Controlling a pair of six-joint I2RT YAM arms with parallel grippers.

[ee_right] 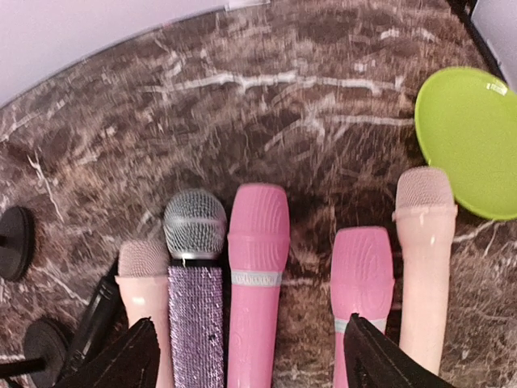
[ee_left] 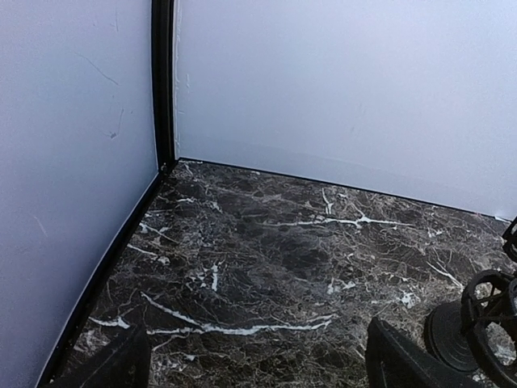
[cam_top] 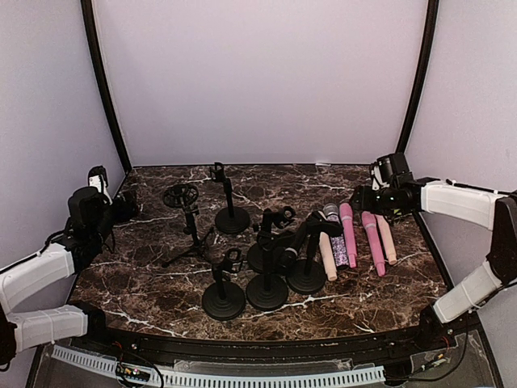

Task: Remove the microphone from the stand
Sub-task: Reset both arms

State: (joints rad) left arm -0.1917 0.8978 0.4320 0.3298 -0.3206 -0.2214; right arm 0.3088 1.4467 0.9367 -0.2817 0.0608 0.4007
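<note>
While the right gripper [cam_top: 363, 200] hangs open and empty, the top view puts the slim black microphone [cam_top: 307, 236], seemingly clipped in its black round-based stand [cam_top: 307, 276], to its left among other stands [cam_top: 224, 301]; a careless tug may topple them. Left wrist: the left gripper [ee_left: 254, 368] gapes wide, holding nothing. Right wrist: pink plastic microphones [ee_right: 258, 267] lying just beneath its fingers [ee_right: 121, 360] could roll if nudged.

table [cam_top: 161, 283]: brown marble, white veins | stands [cam_top: 224, 301]: black | plate [ee_right: 472, 137]: lime green

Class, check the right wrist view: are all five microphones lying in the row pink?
No: the glitter microphone has a silver mesh head and a purple sparkly body, unlike the pink ones beside it.
</note>
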